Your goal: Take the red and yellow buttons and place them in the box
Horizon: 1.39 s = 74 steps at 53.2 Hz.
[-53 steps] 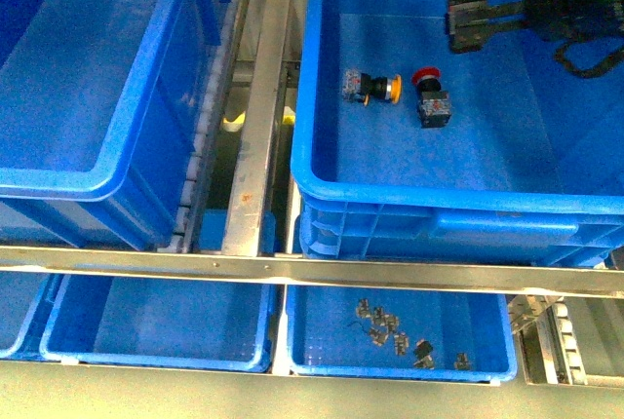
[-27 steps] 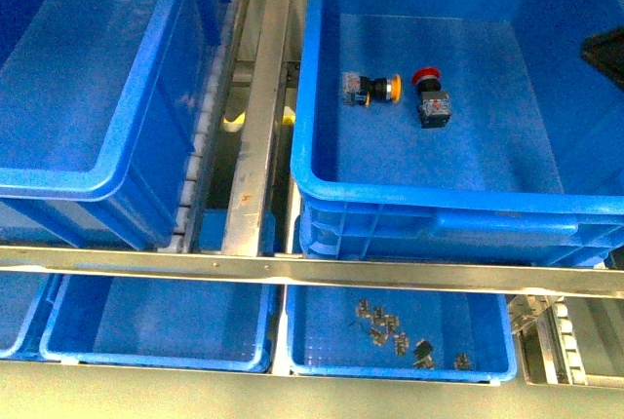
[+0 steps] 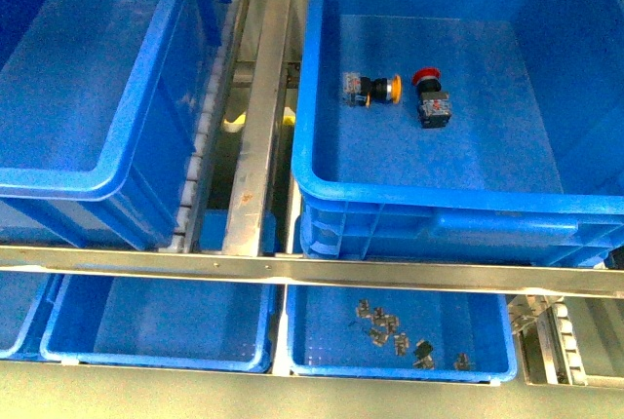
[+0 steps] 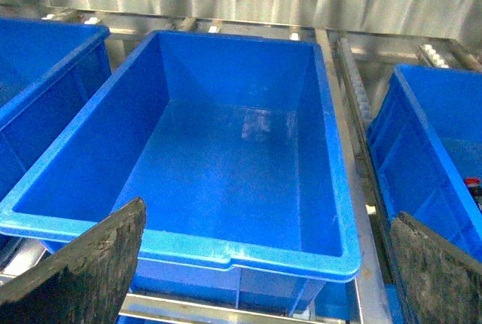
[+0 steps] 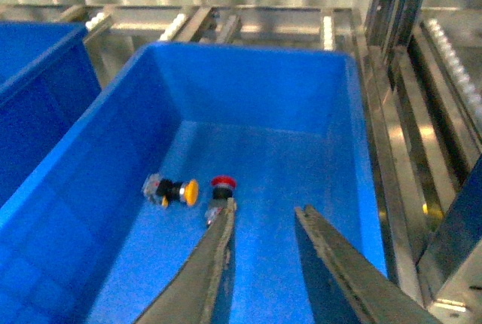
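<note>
Two buttons are lying on the floor of the right-hand box point(image 3: 322, 180): the yellow button point(image 3: 373, 88) is resting on its side right by the left wall with its cap pointing toward the red button point(image 3: 430, 97), which is sitting just beside it, red cap away from the robot and grey body nearer. The other large crate point(image 3: 88, 183) is standing to the left, across a metal rail point(image 3: 255, 136). Below the front crossbar, a shallower tray point(image 3: 322, 336) is holding a scatter of small metal parts point(image 3: 385, 326). Neither arm is showing in the front view. In the right wrist view, the right gripper point(image 5: 263, 222) is hovering over the box with its fingers point(image 5: 215, 260) spread a little and pinching nothing. In the left wrist view, the left gripper's fingers point(image 4: 98, 264) are standing wide apart, framing the other crate.
</note>
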Available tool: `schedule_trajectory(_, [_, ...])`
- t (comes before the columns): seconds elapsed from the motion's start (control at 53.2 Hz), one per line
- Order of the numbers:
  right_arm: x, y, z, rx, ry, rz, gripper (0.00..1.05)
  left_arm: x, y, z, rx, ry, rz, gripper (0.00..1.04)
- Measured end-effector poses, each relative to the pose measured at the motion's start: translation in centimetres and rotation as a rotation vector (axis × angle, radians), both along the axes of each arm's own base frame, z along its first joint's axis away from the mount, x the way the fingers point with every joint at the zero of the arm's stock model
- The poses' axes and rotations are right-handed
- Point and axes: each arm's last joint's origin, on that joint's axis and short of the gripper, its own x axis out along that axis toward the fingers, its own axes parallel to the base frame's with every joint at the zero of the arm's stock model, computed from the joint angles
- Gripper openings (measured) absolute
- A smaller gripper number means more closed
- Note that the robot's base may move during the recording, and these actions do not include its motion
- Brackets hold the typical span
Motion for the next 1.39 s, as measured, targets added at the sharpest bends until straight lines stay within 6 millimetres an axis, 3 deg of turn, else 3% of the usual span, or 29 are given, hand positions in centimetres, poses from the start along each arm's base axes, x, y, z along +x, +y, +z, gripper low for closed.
schedule_trajectory(0.132, [-1.6,1.0,0.1,-0.001,-0.003,-0.005,0.03,0.0,0.0,0.0,0.000,0.000,0.000,0.97])
schedule_trajectory(0.602, [-5.7,1.2,0.3,-0.001,-0.009,0.001,0.04,0.0,0.0,0.0,0.000,0.000,0.000,0.97])
schedule_trajectory(1.392, [-8.9,1.2,1.3,-0.001,-0.043,0.001,0.04,0.0,0.0,0.0,0.000,0.000,0.000,0.97])
